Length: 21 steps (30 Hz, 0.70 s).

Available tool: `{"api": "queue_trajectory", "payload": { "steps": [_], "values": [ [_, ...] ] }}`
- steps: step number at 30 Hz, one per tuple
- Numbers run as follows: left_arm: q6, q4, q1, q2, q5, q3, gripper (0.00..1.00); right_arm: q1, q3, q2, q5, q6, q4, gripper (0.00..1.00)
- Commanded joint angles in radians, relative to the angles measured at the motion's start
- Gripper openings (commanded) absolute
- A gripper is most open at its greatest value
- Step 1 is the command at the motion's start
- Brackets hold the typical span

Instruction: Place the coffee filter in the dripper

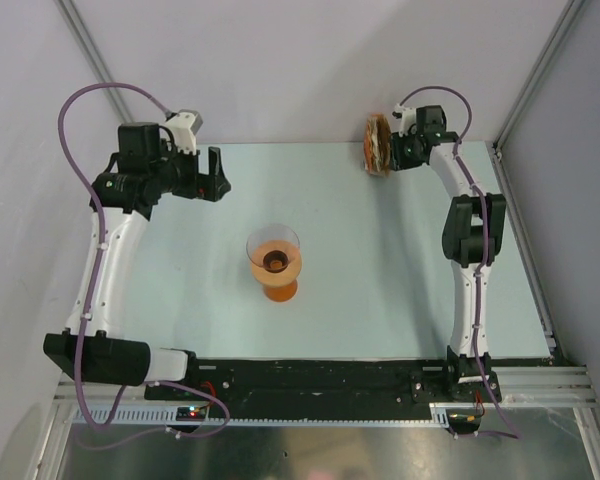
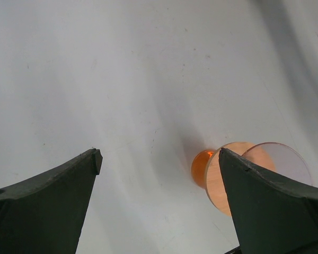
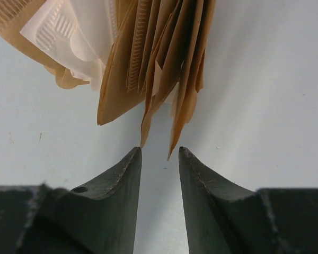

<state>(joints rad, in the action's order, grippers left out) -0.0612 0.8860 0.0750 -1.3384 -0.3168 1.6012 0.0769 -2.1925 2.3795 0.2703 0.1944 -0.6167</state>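
Observation:
The dripper (image 1: 275, 261), a peach-orange cone with a dark centre hole, stands upright in the middle of the table. It also shows in the left wrist view (image 2: 227, 179), partly behind the right finger. No single loose coffee filter shows, only the upright bundle of brown papers (image 1: 377, 144) at the far edge. My right gripper (image 1: 389, 151) is at that bundle, slightly open. In the right wrist view (image 3: 159, 151) the lowest paper tips (image 3: 169, 143) hang at the mouth of the jaws and nothing is pinched. My left gripper (image 1: 218, 175) is wide open and empty (image 2: 159, 155), far left of the dripper.
An orange base (image 1: 280, 290) sits under the dripper. Some white filters (image 3: 69, 32) lie among the brown ones in the bundle. The back wall is right behind the bundle. A metal frame post (image 1: 515, 180) runs along the table's right edge.

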Motion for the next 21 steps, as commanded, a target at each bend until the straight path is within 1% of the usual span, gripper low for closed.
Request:
{"api": "queue_trajectory", "payload": {
  "steps": [1, 7, 13, 14, 18, 19, 20, 21],
  "values": [
    [-0.021, -0.001, -0.013, -0.009, 0.001, 0.047, 1.0, 0.005, -0.066, 0.019, -0.025, -0.005, 0.057, 0.37],
    [-0.019, 0.0, -0.02, -0.018, -0.002, 0.051, 1.0, 0.006, -0.072, 0.022, -0.035, -0.003, 0.063, 0.25],
    [-0.015, 0.001, -0.027, -0.027, -0.007, 0.054, 1.0, 0.003, -0.071, 0.009, -0.043, 0.006, 0.062, 0.04],
    [-0.014, 0.0, -0.028, -0.028, -0.008, 0.055, 1.0, 0.004, -0.069, 0.004, -0.042, 0.01, 0.059, 0.02],
    [-0.009, 0.001, -0.03, -0.032, -0.012, 0.055, 1.0, 0.004, -0.045, -0.024, -0.025, 0.025, 0.059, 0.0],
    [-0.008, 0.001, -0.031, -0.034, -0.015, 0.055, 1.0, 0.004, -0.038, -0.032, -0.019, 0.028, 0.059, 0.02],
    [-0.005, 0.001, -0.031, -0.037, -0.016, 0.056, 1.0, 0.004, -0.033, -0.038, -0.01, 0.031, 0.058, 0.05],
    [-0.004, 0.001, -0.032, -0.038, -0.018, 0.057, 1.0, 0.004, -0.028, -0.044, -0.003, 0.033, 0.058, 0.15]
  ]
}}
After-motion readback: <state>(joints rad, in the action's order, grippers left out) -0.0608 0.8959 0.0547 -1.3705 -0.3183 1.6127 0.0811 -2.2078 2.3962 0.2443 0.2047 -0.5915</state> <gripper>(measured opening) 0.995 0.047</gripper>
